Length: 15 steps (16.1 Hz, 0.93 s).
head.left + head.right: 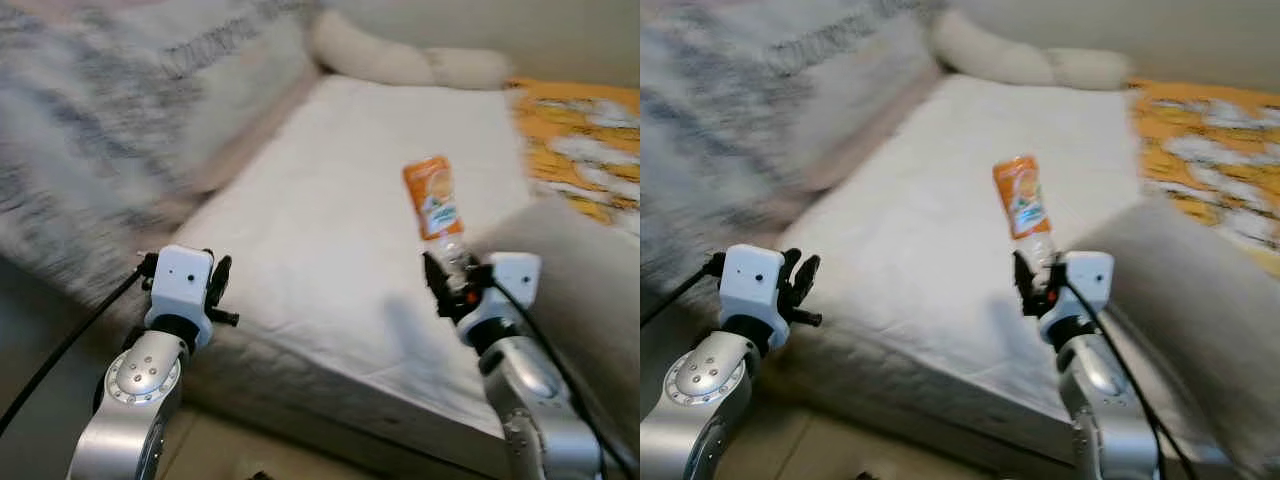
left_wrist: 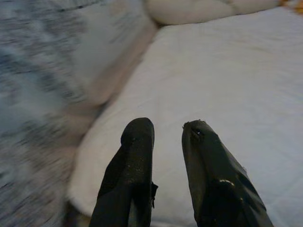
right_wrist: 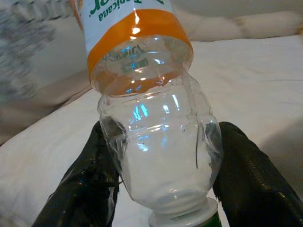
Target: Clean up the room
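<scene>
Bottle [image 1: 436,205] pinched neck-down in right claw [image 1: 452,276] above near right edge of bed [image 1: 330,200], long axis tilted up and far-left, left claw [image 2: 165,142] slightly spread, holding nothing, at near left.

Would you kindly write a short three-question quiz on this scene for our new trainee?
1. True or false: the right gripper is shut on the bottle.
2. Which end of the bottle points toward the wrist? A) its capped neck B) its base
3. Fill in: the left gripper hangs open, holding nothing, over the white ____.

Key
1. True: its two fingers press the clear part from either side.
2. A: in the right wrist view the neck sits nearest the camera, with the orange label beyond it.
3. Mattress.
</scene>
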{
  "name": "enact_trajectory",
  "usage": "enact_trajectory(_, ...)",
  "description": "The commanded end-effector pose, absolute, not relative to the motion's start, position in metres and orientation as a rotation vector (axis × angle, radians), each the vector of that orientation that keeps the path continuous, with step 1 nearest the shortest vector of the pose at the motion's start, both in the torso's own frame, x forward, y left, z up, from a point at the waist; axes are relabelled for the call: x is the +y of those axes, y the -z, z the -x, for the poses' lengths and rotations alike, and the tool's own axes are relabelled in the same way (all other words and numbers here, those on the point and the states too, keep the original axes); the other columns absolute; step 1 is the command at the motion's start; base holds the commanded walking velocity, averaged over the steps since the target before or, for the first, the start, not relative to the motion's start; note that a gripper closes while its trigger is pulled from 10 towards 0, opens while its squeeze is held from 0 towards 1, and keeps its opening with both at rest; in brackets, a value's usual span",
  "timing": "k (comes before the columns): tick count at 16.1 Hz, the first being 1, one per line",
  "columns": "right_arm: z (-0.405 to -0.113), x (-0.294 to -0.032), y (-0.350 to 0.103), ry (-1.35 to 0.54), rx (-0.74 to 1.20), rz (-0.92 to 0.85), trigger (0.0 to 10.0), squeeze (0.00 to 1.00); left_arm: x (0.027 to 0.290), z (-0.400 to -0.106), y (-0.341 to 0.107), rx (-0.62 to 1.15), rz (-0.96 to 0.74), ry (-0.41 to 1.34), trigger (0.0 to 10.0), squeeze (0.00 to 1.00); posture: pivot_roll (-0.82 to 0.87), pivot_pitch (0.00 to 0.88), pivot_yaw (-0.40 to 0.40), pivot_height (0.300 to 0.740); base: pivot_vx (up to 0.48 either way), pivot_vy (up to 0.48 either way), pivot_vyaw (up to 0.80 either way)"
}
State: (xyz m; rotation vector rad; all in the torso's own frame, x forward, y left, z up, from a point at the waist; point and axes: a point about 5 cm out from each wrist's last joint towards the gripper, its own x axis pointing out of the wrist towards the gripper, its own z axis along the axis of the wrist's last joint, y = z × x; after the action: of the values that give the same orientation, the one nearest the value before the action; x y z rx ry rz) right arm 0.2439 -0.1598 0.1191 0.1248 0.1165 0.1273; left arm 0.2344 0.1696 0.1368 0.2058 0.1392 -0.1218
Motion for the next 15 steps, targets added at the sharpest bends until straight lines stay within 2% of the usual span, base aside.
enact_trajectory(1, -0.246, -0.159, -0.121, -0.128, 0.109, -0.095, 10.0, 0.00, 0.171, -0.235, -0.137, 0.132, -0.213, 0.107, 10.0, 0.00, -0.01, 0.000, 0.049, 0.740, 0.000, 0.000, 0.80)
enact_trajectory(9, -0.245, -0.155, -0.114, -0.174, 0.151, -0.121, 10.0, 0.00, 0.174, -0.233, -0.128, 0.179, -0.110, 0.065, 10.0, 0.00, 0.00, 0.000, 0.035, 0.740, 0.000, 0.000, 0.79)
enact_trajectory(15, -0.247, -0.148, -0.112, -0.222, 0.167, -0.168, 10.0, 0.00, 0.176, -0.235, -0.130, 0.169, -0.124, 0.049, 10.0, 0.00, 0.01, 0.000, 0.028, 0.740, 0.000, 0.000, 0.78)
